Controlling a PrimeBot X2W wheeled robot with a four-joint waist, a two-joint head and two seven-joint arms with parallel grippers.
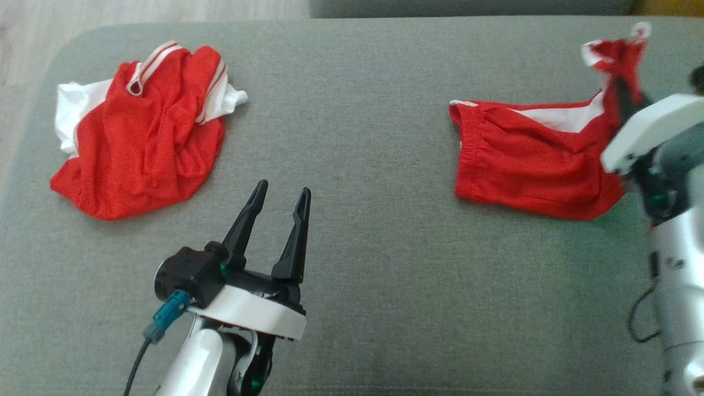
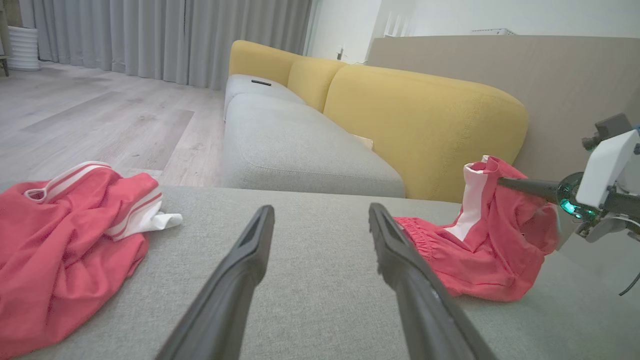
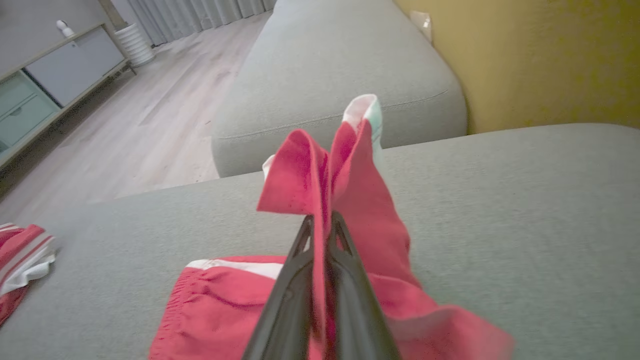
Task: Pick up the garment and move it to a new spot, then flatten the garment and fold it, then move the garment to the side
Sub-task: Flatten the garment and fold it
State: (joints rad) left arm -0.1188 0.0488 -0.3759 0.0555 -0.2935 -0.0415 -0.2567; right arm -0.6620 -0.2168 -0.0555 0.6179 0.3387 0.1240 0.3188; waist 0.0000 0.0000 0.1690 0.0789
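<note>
The garment (image 1: 528, 159) is a pair of red shorts with white trim, lying on the right of the grey cushion (image 1: 352, 264). My right gripper (image 1: 624, 93) is shut on one of its corners and holds that corner up off the cushion, while the rest sags onto the surface. In the right wrist view the red cloth (image 3: 360, 175) is pinched between the closed fingers of the right gripper (image 3: 320, 220). The left wrist view shows the garment (image 2: 480, 250) with the right gripper (image 2: 502, 182) on it. My left gripper (image 1: 284, 188) hovers open over the middle of the cushion, empty (image 2: 321, 210).
A second red and white garment (image 1: 143, 137) lies crumpled at the cushion's far left (image 2: 60, 235). A yellow backrest (image 2: 425, 115) rises beyond the cushion, with another grey seat (image 2: 300, 145) and wooden floor (image 2: 100, 120) past the edge.
</note>
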